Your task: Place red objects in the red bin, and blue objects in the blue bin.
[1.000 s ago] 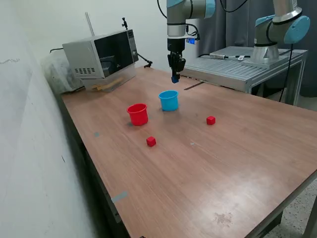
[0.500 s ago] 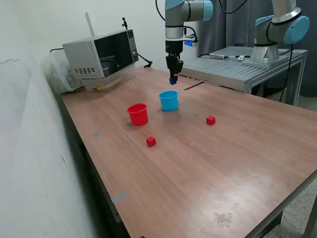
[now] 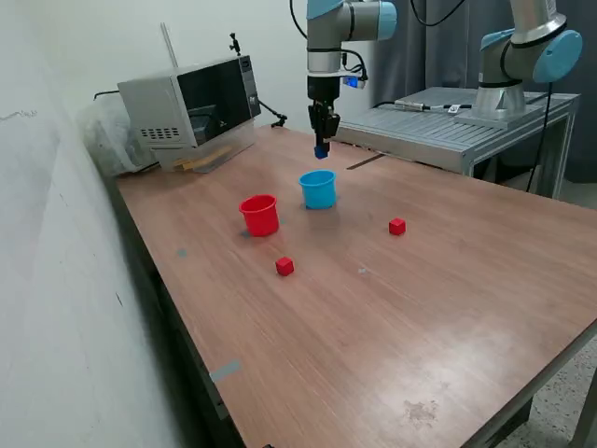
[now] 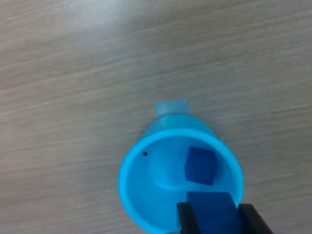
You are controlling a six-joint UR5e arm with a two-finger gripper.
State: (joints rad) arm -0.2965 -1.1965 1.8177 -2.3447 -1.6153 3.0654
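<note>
In the exterior view the gripper point(image 3: 321, 149) is drifting toward the view's left at about the same height as a second ago, now hanging above the blue cup point(image 3: 318, 189) and a little beyond it, with a dark blue cube point(image 3: 321, 150) clamped between its fingers. The red cup point(image 3: 259, 215) is sitting just left of the blue one, and two red cubes are still lying on the bench point(image 3: 438, 308): one point(image 3: 284, 266) near the red cup, the other point(image 3: 397, 226) well off to the right. In the wrist view the held blue cube point(image 4: 213, 212) is overlapping the blue cup's rim point(image 4: 127, 165), and another blue cube point(image 4: 200, 165) is already resting inside. The carry looks nearly aligned for release; after that, only the reds would remain.
</note>
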